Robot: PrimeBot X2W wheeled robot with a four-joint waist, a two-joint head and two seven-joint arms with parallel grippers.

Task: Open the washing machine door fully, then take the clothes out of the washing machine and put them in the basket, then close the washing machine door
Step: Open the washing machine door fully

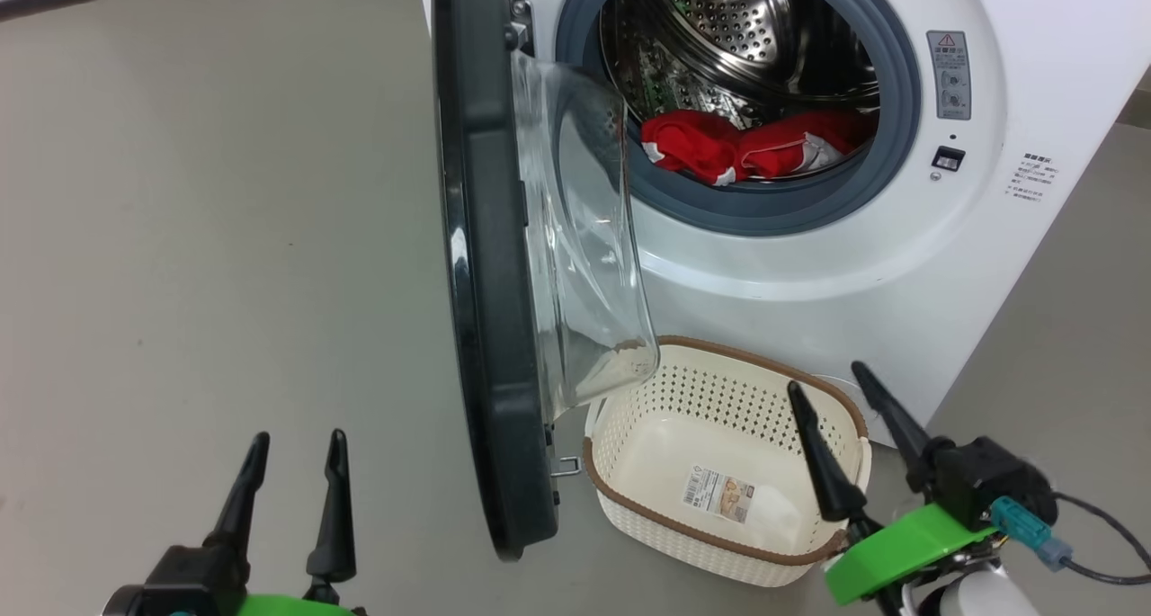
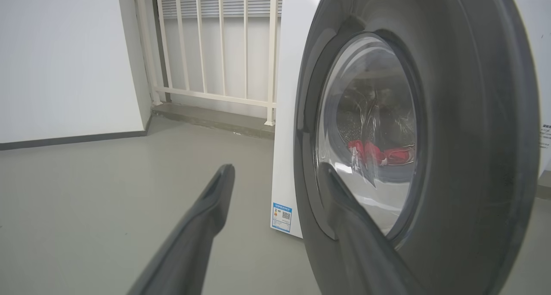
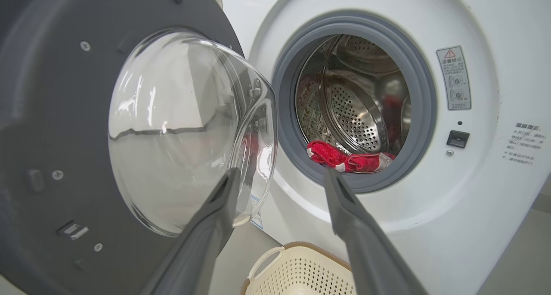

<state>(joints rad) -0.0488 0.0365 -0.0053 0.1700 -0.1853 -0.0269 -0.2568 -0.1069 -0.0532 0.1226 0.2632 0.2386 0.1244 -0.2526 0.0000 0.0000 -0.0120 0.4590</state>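
The white washing machine [image 1: 809, 265] has its door [image 1: 490, 265] swung out about edge-on to me, the glass bowl [image 1: 584, 256] bulging to the right. Red clothes [image 1: 746, 144] with white parts lie at the front of the steel drum, also the clothes [image 3: 344, 159] in the right wrist view and, through the glass, the clothes [image 2: 381, 153]. The cream basket [image 1: 719, 418] stands empty on the floor below the opening. My left gripper [image 1: 297, 454] is open, low and left of the door. My right gripper [image 1: 832, 387] is open above the basket's right side.
Grey floor [image 1: 225, 238] spreads left of the door. A white railing [image 2: 215, 49] and a white wall [image 2: 64, 62] stand beyond the machine's left side. A cable [image 1: 1101, 544] trails from my right wrist. The basket's handle [image 3: 262, 262] sits just under my right fingers.
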